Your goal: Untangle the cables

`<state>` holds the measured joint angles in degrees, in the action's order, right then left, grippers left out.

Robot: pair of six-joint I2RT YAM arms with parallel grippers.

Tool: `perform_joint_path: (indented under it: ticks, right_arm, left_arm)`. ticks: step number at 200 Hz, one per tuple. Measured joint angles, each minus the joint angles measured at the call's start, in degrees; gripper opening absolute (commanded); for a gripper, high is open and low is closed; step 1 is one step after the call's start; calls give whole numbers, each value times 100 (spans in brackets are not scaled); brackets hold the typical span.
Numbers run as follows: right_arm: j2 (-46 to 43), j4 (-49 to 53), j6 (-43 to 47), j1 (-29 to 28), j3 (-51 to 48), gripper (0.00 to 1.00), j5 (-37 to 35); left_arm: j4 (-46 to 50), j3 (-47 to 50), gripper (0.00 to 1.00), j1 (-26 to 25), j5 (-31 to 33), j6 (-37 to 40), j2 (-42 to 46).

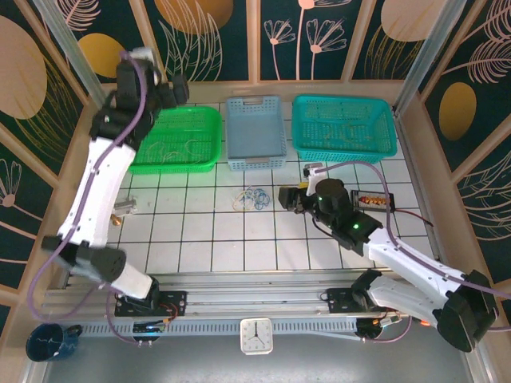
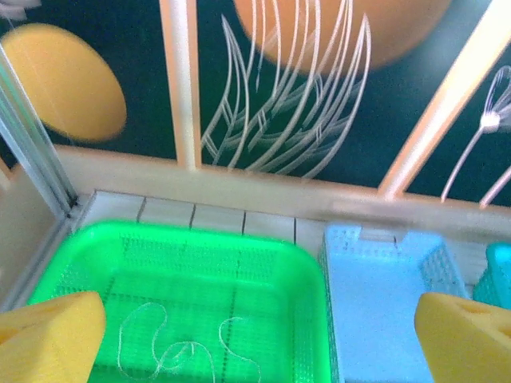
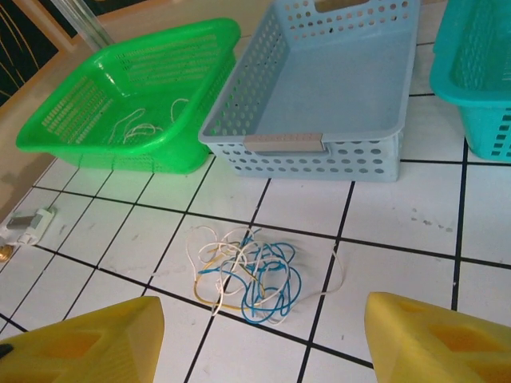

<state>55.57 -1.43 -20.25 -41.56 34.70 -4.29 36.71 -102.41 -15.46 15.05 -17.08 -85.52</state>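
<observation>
At the left gripper (image 2: 255, 341): stands wide open, with yellow fingers (image 2: 49, 339) at both lower corners of the wrist view and nothing gripped between. Hangs above the green basket (image 2: 200, 239). Looks down on one whitish cord (image 2: 172, 351) lying in loose curls on that basket's floor, apart from both fingers. Just right of the green basket, meets a light blue basket (image 2: 375, 279), and past that the corner of a teal basket (image 2: 499, 275).

At the right gripper (image 3: 259, 343): likewise spread open, yellow fingers low on each side, holding nothing. Hangs well above the white tiled table (image 3: 399, 215), just short of the cables (image 3: 251, 275). Faces that tangle lying on the tiles in front of the light blue basket and apart from it: dark blue loops toward the right, whitish and tan strands crossing through and trailing left. Touches none of it.

Farther out, seen from above: lines up the three baskets along the far edge of the table, green on the left, light blue in the middle, teal on the right, with the tangle on the tiles near the middle. Shows a small white object (image 1: 124, 209) on the tiles beside the left arm, well apart from the tangle. Past the near rail, sets a small clock (image 1: 256, 335) and a dark blue mug (image 1: 49, 341).
</observation>
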Motion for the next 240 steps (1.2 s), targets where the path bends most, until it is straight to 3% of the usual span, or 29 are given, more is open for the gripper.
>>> perform_joint_path:
  ticks: [26, 67, 121, 168, 202, 240]
  right_arm:
    - [376, -94, -66, 0, 0, 66, 151]
    - [1095, -407, -186, 0, -22, 63, 463]
    - [1993, -1062, -409, 24, -223, 53, 938]
    - [2520, -1541, -455, -120, -243, 49, 1414]
    - [3023, -1611, -444, -494, 52, 49, 1604]
    - [3585, -1567, -369, -752, 752, 47, 1683]
  left_arm:
    - [-719, 2006, 99, 0, -278, -245, 1102]
    - [-2024, 4035, 99, 0, -758, -750, 2256]
    - [-3331, 5954, 99, 0, -1475, -1482, 2776]
    - [-3960, 6985, 99, -133, -1777, -1976, 2938]
    - [-4181, 7191, 99, -476, -1762, -2135, 2914]
    - [-4315, 7265, 99, -514, -1554, -2249, 2883]
